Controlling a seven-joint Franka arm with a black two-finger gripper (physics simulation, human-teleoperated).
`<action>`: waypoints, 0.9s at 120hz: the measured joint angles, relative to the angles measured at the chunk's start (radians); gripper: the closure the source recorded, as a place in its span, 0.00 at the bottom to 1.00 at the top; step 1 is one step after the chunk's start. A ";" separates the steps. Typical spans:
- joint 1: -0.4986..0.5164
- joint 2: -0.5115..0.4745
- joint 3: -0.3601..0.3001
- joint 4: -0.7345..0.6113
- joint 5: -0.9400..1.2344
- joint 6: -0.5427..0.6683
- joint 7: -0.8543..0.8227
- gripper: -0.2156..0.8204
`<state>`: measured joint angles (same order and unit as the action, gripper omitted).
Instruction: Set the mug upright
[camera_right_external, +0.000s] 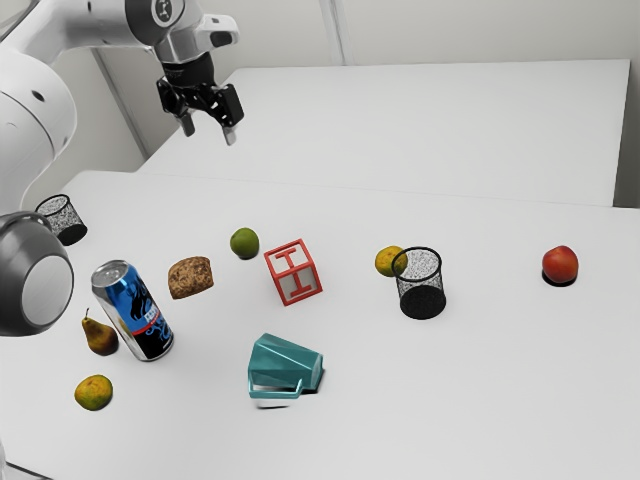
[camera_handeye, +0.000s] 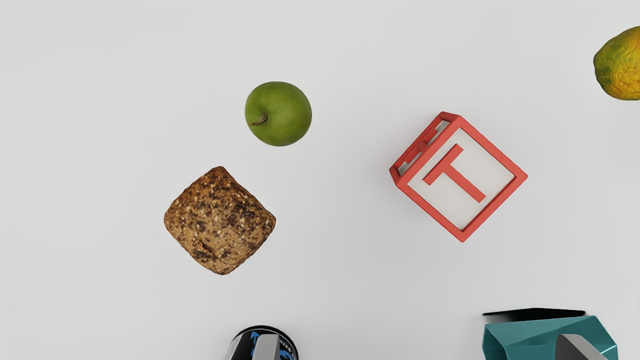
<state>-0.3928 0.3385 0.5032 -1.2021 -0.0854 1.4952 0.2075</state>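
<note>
- Two fingers of my gripper (camera_right_external: 208, 130) stand wide apart, with nothing between them, high above the white table (camera_right_external: 480, 400).
- The teal mug (camera_right_external: 288, 360) lies on its side on the table, so it is not upright.
- Its handle (camera_right_external: 275, 392) is on the side toward the exterior camera; its mouth seems to face the blue can (camera_right_external: 135, 312), but I cannot be fully sure.
- In the wrist view, one fingertip covers part of the mug, and the other covers part of the can.
- Near the mug is the red and white letter block (camera_right_external: 294, 272).
- The brown bread (camera_handeye: 220, 221) is between the can and the green apple (camera_handeye: 278, 114).
- One black mesh cup (camera_right_external: 421, 300) stands just beside a yellow-green fruit (camera_right_external: 387, 262).
</note>
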 joint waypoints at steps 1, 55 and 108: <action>0.000 0.000 0.001 0.000 0.000 0.000 0.000 0.21; -0.076 -0.031 -0.020 -0.147 -0.081 0.063 -0.020 0.21; -0.086 -0.251 -0.277 -0.560 -0.125 0.253 -0.250 0.21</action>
<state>-0.4784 0.0871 0.2259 -1.7622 -0.2101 1.7479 -0.0421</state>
